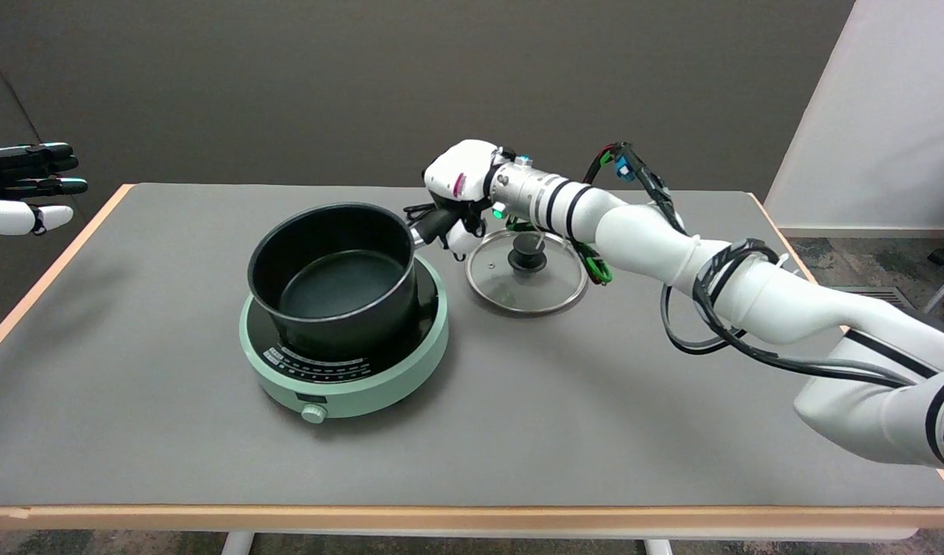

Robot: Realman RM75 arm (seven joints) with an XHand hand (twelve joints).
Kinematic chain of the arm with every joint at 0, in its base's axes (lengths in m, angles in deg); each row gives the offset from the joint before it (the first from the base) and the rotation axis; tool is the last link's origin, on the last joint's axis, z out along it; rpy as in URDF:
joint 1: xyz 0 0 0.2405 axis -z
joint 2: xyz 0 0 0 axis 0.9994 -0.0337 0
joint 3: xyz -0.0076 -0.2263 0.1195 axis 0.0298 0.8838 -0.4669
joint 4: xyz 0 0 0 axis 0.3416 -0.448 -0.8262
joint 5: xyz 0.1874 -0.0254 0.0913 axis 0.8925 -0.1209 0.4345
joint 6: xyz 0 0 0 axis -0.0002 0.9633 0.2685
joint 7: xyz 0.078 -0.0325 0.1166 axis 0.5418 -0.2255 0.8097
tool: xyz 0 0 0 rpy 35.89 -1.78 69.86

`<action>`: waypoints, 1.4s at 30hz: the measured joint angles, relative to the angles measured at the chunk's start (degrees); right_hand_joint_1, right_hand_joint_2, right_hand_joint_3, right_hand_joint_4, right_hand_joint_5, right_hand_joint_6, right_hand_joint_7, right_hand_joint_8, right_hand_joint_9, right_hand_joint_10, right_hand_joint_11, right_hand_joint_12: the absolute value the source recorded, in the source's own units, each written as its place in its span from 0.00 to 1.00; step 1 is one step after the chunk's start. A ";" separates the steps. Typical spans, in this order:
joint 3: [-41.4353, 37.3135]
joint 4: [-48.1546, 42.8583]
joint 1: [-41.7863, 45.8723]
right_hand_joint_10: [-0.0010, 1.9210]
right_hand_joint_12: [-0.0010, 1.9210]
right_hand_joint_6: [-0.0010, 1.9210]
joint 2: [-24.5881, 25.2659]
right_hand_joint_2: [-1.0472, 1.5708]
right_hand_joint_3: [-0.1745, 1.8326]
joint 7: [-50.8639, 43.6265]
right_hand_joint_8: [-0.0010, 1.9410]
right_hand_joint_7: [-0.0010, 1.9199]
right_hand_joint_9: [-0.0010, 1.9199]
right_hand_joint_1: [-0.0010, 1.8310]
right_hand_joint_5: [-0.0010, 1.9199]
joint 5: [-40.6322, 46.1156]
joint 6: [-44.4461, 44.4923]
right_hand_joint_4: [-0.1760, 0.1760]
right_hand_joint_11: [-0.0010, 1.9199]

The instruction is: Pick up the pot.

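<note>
Gripping the handle of the black pot (334,274), the right hand (458,193) holds it atop a green induction cooker (348,362); a glass lid (527,271) lies beside on the worktop (171,432).

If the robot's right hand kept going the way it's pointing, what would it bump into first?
The right hand points left along the pot handle it is wrapped around, so it would probably meet the pot wall first. Depth is hard to judge from this one view.
</note>
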 measured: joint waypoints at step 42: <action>-12.12 -9.52 8.90 0.90 0.90 0.90 -11.82 0.86 0.69 0.10 0.89 0.90 0.90 0.46 0.90 15.79 7.18 0.23 0.90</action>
